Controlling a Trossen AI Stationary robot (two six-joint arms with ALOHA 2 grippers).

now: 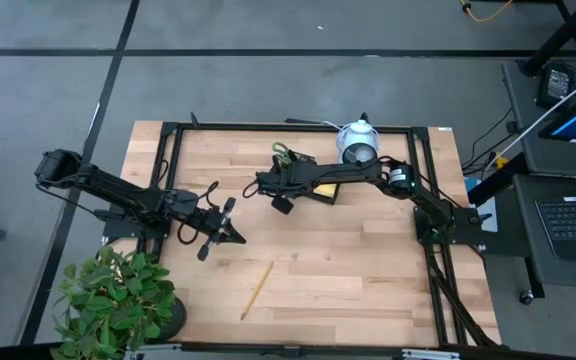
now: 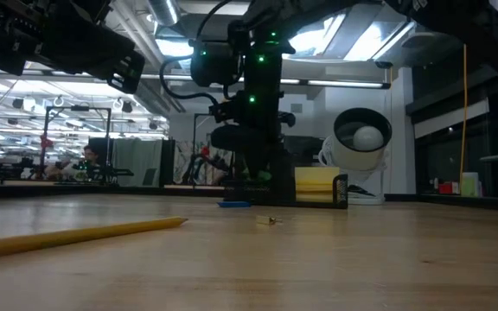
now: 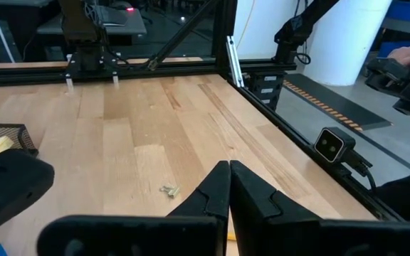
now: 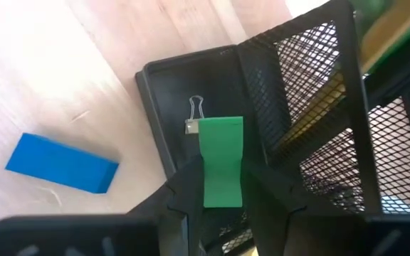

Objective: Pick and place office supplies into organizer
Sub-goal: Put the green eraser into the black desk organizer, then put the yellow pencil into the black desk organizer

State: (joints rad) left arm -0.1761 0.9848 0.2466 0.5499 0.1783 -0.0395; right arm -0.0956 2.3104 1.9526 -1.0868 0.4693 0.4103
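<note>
The black mesh organizer (image 1: pixel 324 192) stands at the table's far middle with a yellow sticky-note pad (image 2: pixel 316 183) in it. My right gripper (image 1: pixel 268 186) hangs over its low front compartment (image 4: pixel 164 107), shut on a green block. A blue piece (image 4: pixel 62 165) lies flat on the table beside the organizer. Green-handled scissors (image 1: pixel 284 153) stand in the organizer. A wooden pencil (image 1: pixel 256 289) lies flat toward the near edge. My left gripper (image 3: pixel 230 186) is shut, holds nothing and hovers left of centre (image 1: pixel 223 226). My right gripper pinches the green block between its two fingers, coming from above and pointing down. A small binder clip with a silver wire handle (image 4: pixel 195 110) lies beyond the fingertips, on the front compartment's floor. Whether the block touches that floor I cannot tell.
A white round lens-faced device (image 1: pixel 358 143) stands just right of the organizer at the far edge. A small metal piece (image 3: pixel 168 190) lies on the wood in front of my left gripper. A potted plant (image 1: pixel 118 300) sits at the near left corner. Black frame rails (image 1: pixel 168 160) border the table.
</note>
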